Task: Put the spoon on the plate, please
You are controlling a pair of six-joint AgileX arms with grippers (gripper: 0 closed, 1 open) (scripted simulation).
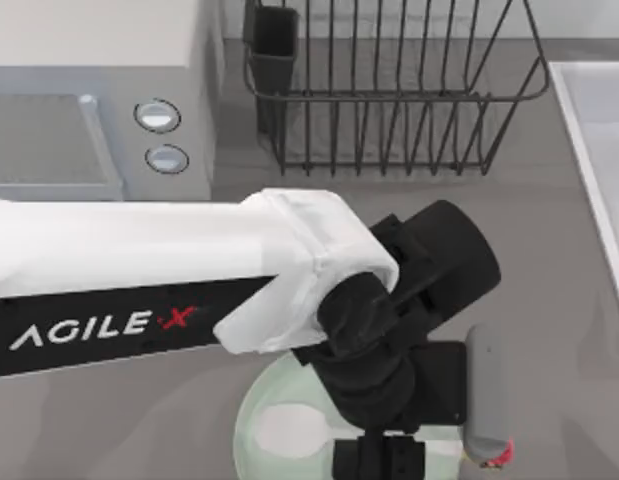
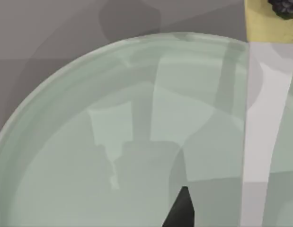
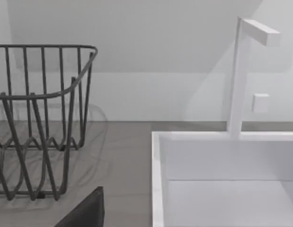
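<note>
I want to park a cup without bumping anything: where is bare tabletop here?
Bare table lies between the wire rack and the sink, running down the right side. A smaller patch sits between the microwave and rack. The near middle is crowded: left arm over the plate, spoon on it.

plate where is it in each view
top view: plate at bottom centre, under the left gripper.
left wrist view: plate spans most of the picture, close below.
right wrist view: the right arm faces the wire rack and sink instead.
shared landmark: the wire rack, also in the top view.
</note>
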